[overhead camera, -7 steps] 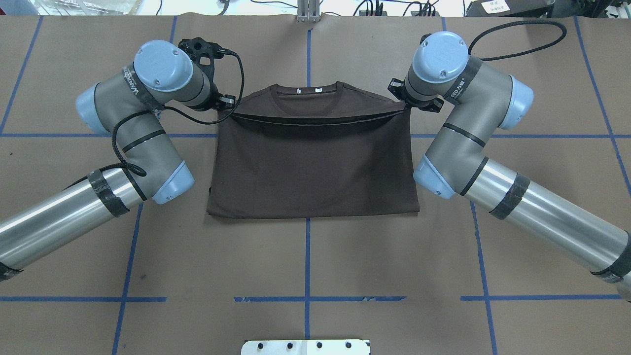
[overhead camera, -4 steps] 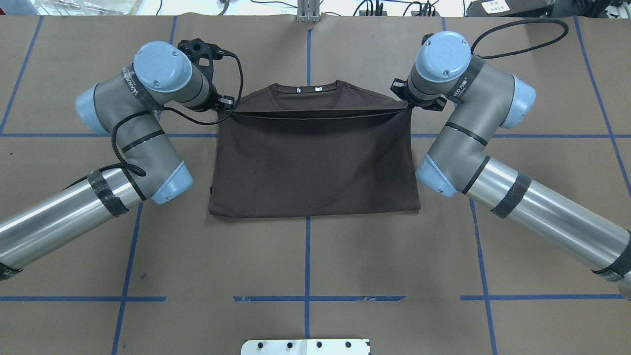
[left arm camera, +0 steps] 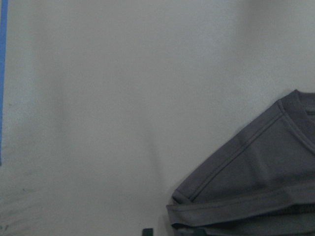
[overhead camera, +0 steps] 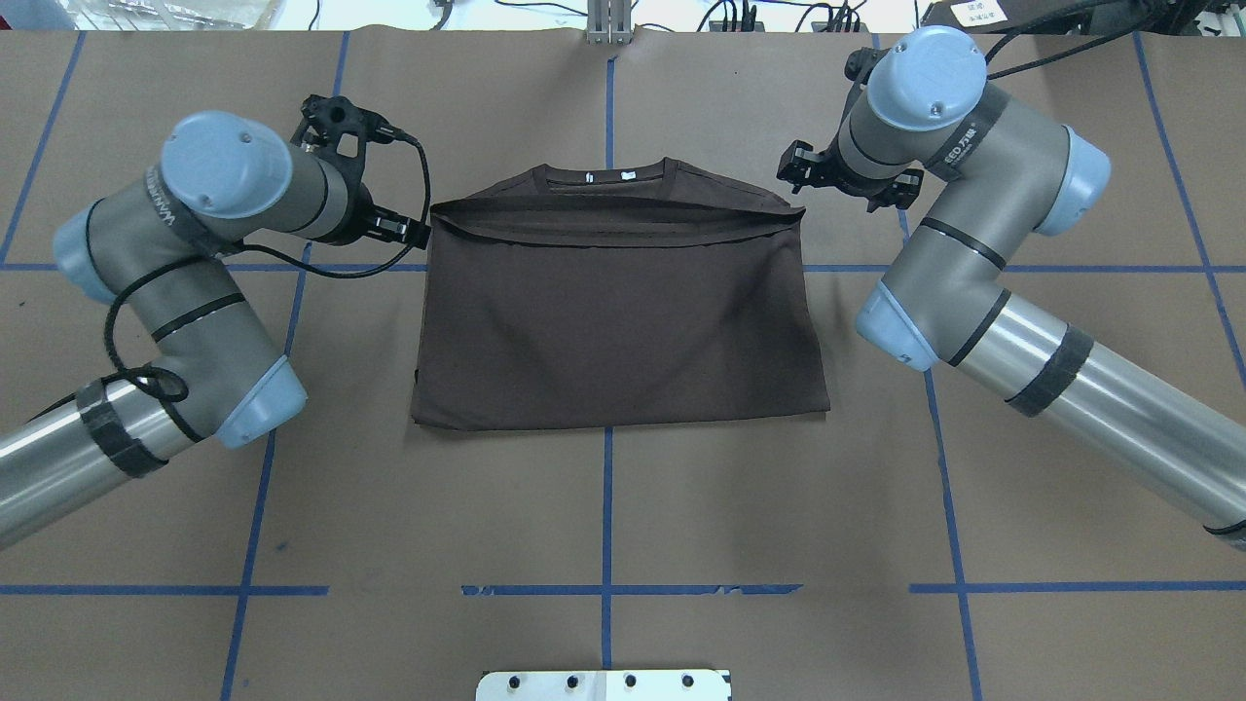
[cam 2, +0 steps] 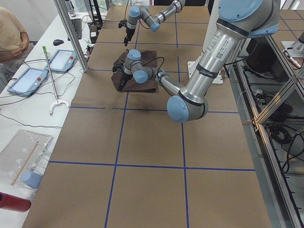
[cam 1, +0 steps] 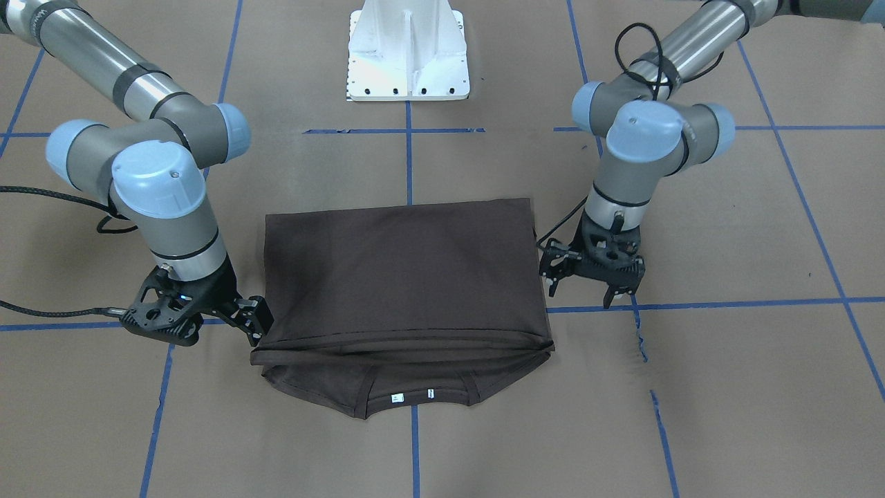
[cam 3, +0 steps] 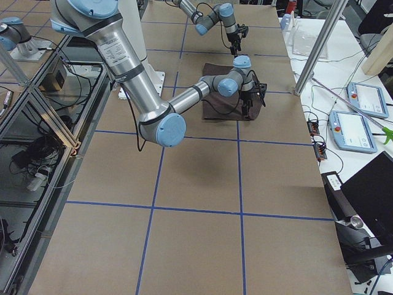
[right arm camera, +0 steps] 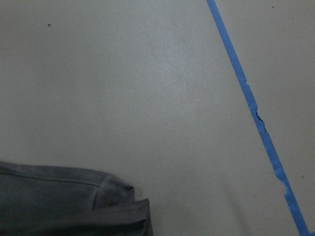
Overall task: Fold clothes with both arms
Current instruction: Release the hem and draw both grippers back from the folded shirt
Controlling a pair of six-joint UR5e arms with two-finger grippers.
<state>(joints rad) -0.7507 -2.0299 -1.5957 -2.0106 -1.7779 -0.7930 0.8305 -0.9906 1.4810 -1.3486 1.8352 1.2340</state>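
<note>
T-shirt: lies flat at mid-tabletop, doubled once, near half over far half. Shows collar and white tags past the far edge of the top layer. Carries a slightly rolled, bowed hem there, not square with the layer beneath.

Likely trouble, from closest outward:
- Could snag that loose hem on the way out and drag the top layer askew, with both grippers so close to the far corners.
- Could peel the fold open at the next pinch by taking one layer only, or set the crease off-line by pinching the rolled part.
- Could push the whole stack along the smooth tabletop with a glancing touch.

Left gripper: points down near the far left corner, jaws spread, empty. Right gripper: sits low, just beside the far right corner, tilted toward the cloth, jaws seemingly parted, gripping nothing. Cannot tell touching from barely apart.

Left arm and right arm: reach in from either side, wrists bent inward toward the shirt.
</note>
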